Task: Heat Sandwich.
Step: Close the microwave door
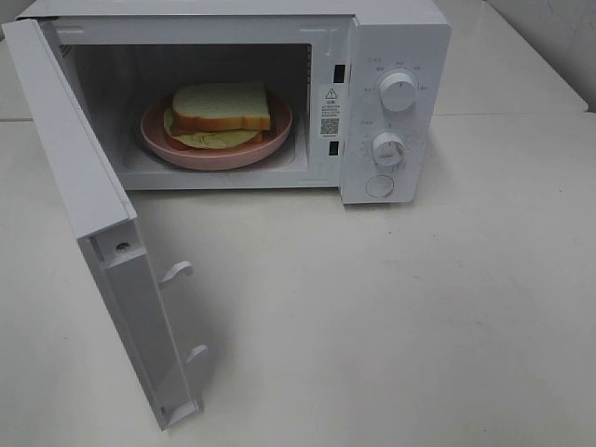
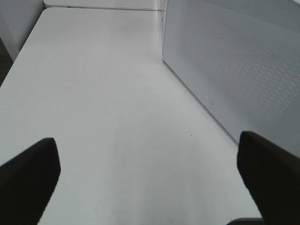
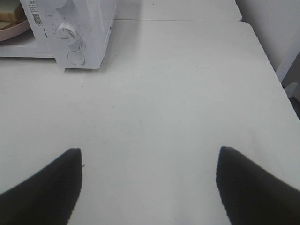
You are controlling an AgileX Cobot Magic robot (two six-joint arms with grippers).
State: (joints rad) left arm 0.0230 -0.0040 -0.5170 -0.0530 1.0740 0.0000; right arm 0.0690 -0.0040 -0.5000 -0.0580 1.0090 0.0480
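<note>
1. Left gripper [image 2: 147, 180] and right gripper [image 3: 150, 187]: jaws wide apart, both empty.
2. Door [image 1: 102, 233], lower left, stands wide open. Shove it crooked and the whole microwave [image 1: 396, 37] probably slides.
3. Sandwich [image 1: 222, 110] sits on the pink plate [image 1: 223, 160] inside, upper centre.

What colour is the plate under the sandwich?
Pink, seen best in the exterior high view: the plate sits inside the microwave.

Top of frame: microwave [image 1: 410, 42] standing on the table [image 1: 419, 326], its door [image 1: 65, 140] swung open toward lower left. Inside: sandwich [image 1: 223, 105] on plate [image 1: 223, 158]. Right of the cavity: upper knob [image 1: 399, 91] above lower knob [image 1: 387, 147].
</note>
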